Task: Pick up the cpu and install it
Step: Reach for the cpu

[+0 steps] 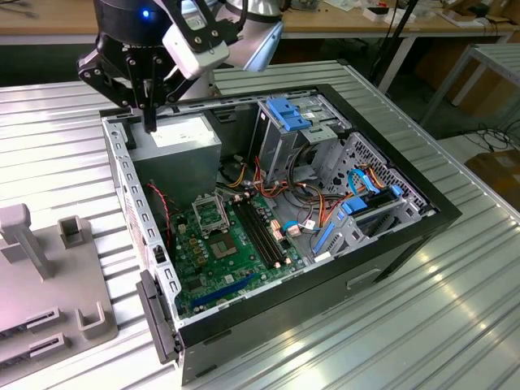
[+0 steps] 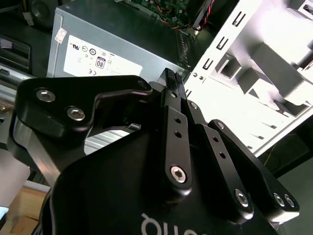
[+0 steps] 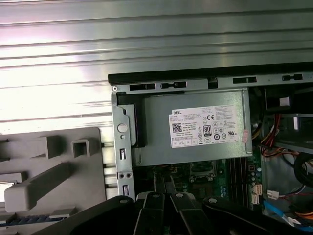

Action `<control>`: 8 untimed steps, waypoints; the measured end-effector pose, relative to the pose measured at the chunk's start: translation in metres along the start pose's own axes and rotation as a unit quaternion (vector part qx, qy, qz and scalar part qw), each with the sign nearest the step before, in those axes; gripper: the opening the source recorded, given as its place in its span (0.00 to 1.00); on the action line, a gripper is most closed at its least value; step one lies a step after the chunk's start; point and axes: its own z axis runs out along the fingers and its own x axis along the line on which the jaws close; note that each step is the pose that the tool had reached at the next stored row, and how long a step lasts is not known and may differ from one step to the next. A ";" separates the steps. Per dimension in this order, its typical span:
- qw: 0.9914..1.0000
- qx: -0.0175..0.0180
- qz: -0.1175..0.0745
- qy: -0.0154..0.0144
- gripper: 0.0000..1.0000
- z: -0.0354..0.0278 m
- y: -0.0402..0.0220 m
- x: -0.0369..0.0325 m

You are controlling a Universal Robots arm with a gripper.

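Tool (image 1: 150,122) above case (image 1: 341,272); ribbed table (image 1: 455,325); wooden bench (image 1: 325,24)

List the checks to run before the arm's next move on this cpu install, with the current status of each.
1. Gripper holding the cpu: not ok; jaws shut, nothing visible between them.
2. Gripper over the socket: not ok; it hangs above the power supply.
3. Socket free: ok; its centre looks dark.
4. Location of the cpu: cannot tell; a silver-grey square chip on the motherboard may be it.
5. Case open from above: ok.
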 end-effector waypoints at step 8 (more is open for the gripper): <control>1.000 0.000 0.000 0.000 0.11 -0.0002 -0.0006 0.0076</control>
